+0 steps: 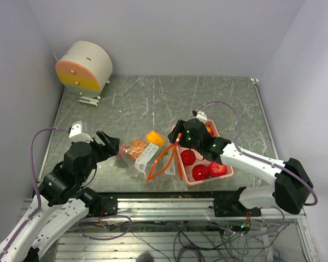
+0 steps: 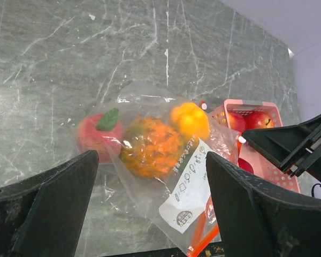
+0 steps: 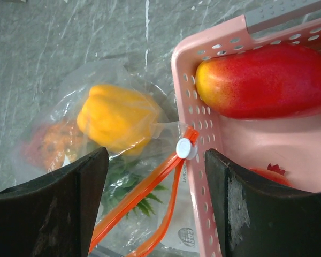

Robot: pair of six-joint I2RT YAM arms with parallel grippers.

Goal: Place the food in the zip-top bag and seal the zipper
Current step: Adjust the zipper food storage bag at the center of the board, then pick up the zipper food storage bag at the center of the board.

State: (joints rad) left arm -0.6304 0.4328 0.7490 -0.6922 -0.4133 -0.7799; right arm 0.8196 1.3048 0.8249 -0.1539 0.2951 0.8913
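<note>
Three pieces already inside the zip-top bag (image 2: 187, 187), flat on the table between the two arms: yellow pepper (image 3: 117, 118), bumpy orange fruit (image 2: 150, 147), pink peach (image 2: 96, 134) with a green leaf. Staying in the pink basket (image 3: 203, 107) just beside the bag's mouth: red apples (image 1: 201, 172) and a red-and-yellow fruit (image 3: 267, 80).

Right gripper (image 3: 155, 160) with fingers spread and nothing caught between them, poised over the basket's near wall and the white zipper slider (image 3: 185, 148). Left gripper (image 2: 150, 160) likewise spread wide and empty, facing the bag's closed end and apparently not touching it.

Probably the step in hand: gripping the zipper slider to seal the bag.
- Keep the right gripper over the slider while going down.
- Centre on the white zipper slider.
- Close across the widest part, given glossy rounded skin, probably slippery.
- Pull the slider along the orange zipper track (image 3: 144, 198), to close the mouth.
- Use the left gripper to pin the bag, mouth toward the basket.

Hard to judge: the width of the bag's opening, with zipper tracks crossing and clear film folded over. Cut off in the right wrist view: the apples, only a red sliver showing. Hidden under the right arm in the top view: the far part of the basket and anything in it.
</note>
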